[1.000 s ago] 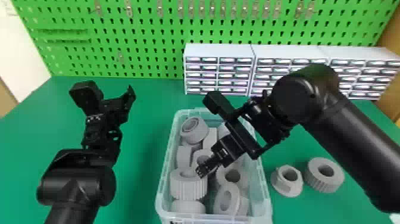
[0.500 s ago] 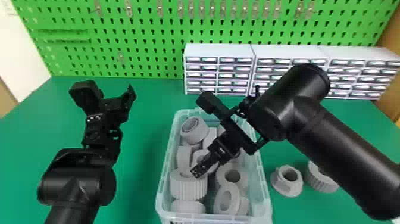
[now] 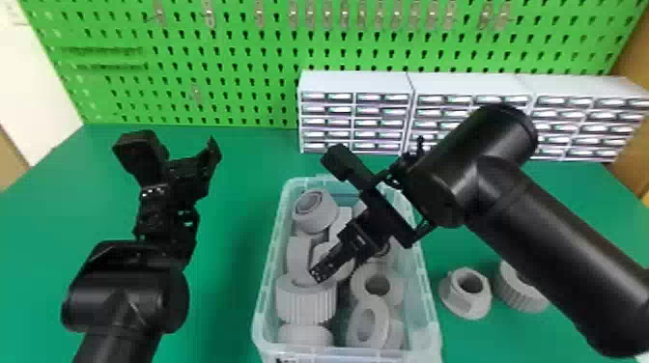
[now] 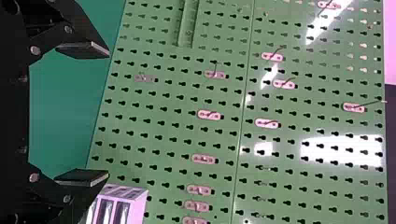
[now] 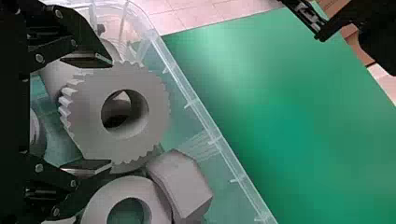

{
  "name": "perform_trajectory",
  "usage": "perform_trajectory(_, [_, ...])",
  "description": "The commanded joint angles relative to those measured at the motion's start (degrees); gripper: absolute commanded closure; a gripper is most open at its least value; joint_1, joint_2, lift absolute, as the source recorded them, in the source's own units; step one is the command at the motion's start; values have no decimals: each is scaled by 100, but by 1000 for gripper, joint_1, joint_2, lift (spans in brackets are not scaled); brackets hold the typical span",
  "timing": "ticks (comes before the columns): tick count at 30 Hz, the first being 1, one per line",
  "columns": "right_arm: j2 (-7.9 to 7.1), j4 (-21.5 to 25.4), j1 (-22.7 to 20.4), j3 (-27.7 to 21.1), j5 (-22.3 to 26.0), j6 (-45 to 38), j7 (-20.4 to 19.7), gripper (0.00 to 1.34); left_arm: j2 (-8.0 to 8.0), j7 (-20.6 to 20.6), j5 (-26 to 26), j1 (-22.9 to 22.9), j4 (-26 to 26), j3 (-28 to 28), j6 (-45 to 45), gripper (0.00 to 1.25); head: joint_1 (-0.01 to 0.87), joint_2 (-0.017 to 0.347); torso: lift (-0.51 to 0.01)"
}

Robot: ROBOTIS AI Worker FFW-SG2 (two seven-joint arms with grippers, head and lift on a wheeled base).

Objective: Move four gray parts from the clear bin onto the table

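Green table (image 3: pixel 227 217) bearing a clear bin (image 3: pixel 430 301) near its middle; right of the bin, a flanged gray part (image 3: pixel 456 300) and a ribbed gray part (image 3: pixel 521 297); far side, centre to right, white drawer cabinets (image 3: pixel 355 83).

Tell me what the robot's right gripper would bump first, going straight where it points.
Likely the toothed gray part in the bin: the right gripper points down at it, fingers apart, though depth is unclear.
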State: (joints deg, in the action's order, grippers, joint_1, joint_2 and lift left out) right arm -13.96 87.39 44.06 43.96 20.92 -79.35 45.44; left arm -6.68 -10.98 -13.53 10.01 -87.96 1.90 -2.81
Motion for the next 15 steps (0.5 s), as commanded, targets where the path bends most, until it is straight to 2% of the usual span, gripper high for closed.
perform_trajectory(1, [43,-29,-29,-160,-176,16,0,496,0,0,0,1,7,12,0,348,693,72,-52])
perform_trajectory(9, [139,-196,-73,-327,-396,210,0,496,17,0,0,27,60,47,0,348,693,72,-52])
perform_trajectory(13, [183,-214,-73,-389,-721,254,-18,496,26,0,0,27,78,65,17,348,693,72,-52])
perform_trajectory(15, [201,-205,-55,-406,-739,298,-176,496,35,0,0,27,78,65,17,348,693,72,-52])
